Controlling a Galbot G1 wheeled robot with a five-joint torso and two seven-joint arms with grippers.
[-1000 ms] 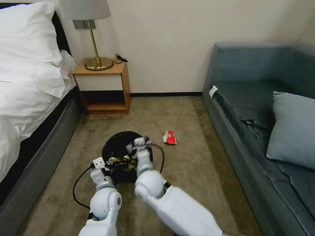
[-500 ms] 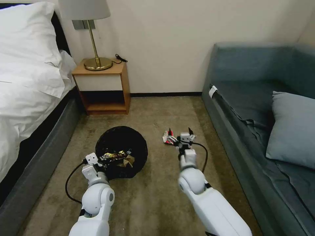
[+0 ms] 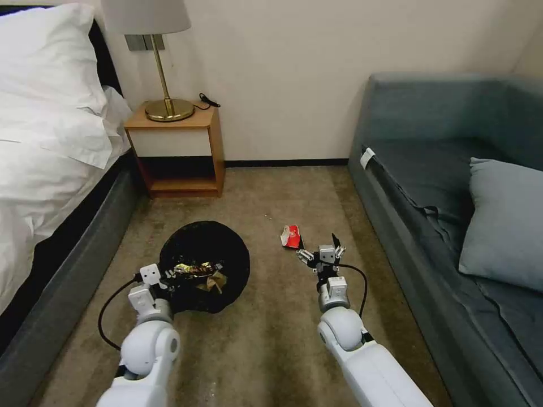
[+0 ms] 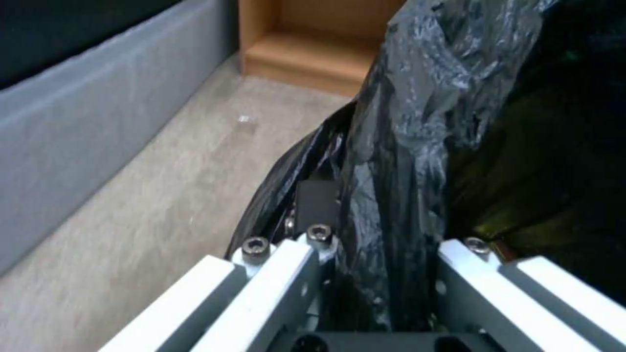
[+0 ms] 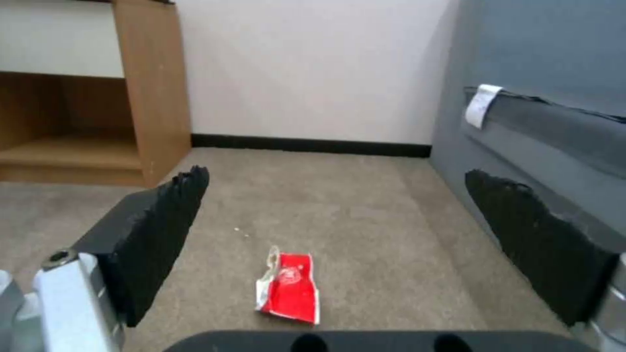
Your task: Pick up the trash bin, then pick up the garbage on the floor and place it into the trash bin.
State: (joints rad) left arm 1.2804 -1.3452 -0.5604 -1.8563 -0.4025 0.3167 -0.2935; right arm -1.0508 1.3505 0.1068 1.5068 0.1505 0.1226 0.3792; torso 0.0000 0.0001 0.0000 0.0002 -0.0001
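Gripping the trash bin [image 3: 205, 265] rim, left pincer [image 3: 161, 278], right pincer [image 3: 320, 252] wide apart near red-and-white wrapper [image 3: 292, 237]

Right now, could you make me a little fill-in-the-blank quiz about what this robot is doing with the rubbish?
1. The left gripper has its fingers shut on the ____ bag lining the trash bin.
2. The right gripper has its fingers ____.
3. The wrapper on the carpet ahead of the right gripper is white and ____.
4. A gold-brown wrapper lies ____ the trash bin.

Missing words: black; open; red; inside
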